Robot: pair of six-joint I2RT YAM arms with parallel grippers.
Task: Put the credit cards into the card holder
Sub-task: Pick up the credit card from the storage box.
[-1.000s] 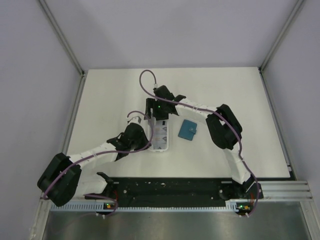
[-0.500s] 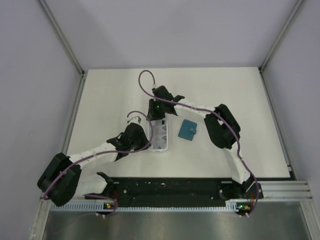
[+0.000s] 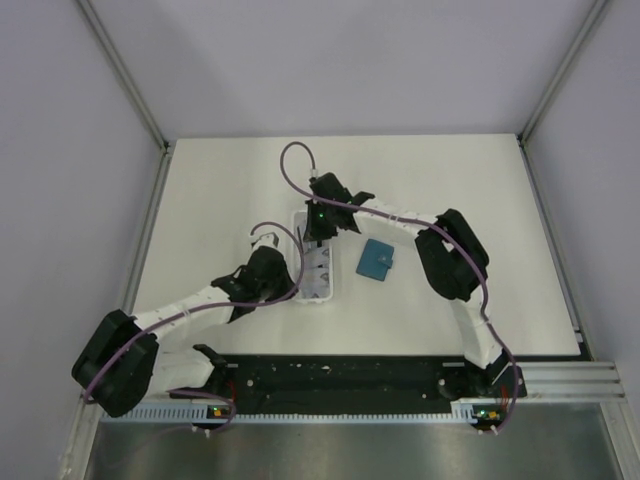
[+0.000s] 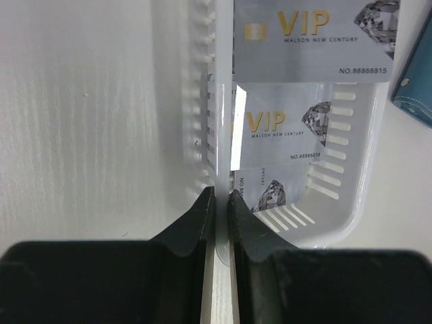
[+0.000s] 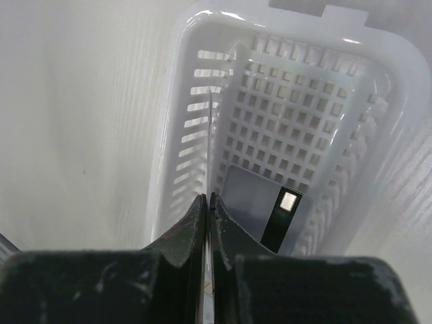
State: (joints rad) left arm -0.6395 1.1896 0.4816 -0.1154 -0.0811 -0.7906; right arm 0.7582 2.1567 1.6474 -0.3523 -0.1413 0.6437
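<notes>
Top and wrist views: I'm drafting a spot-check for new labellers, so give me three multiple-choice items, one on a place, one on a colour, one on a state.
1. Where does the card holder lie?
A. On the table, beside the tray
B. Inside the tray
C. At the table's far edge

2. What colour is the "VIP" lettering on the credit cards in the tray?
A. Red
B. Gold
C. Green

3. How is the right gripper?
A. Open above the table
B. Shut on a card held edge-on
C. Shut on the card holder

Answers:
1 A, the top view shows it on bare table on the tray's right.
2 B, the left wrist view shows gold letters.
3 B, the right wrist view shows a thin card edge pinched in it.
</notes>
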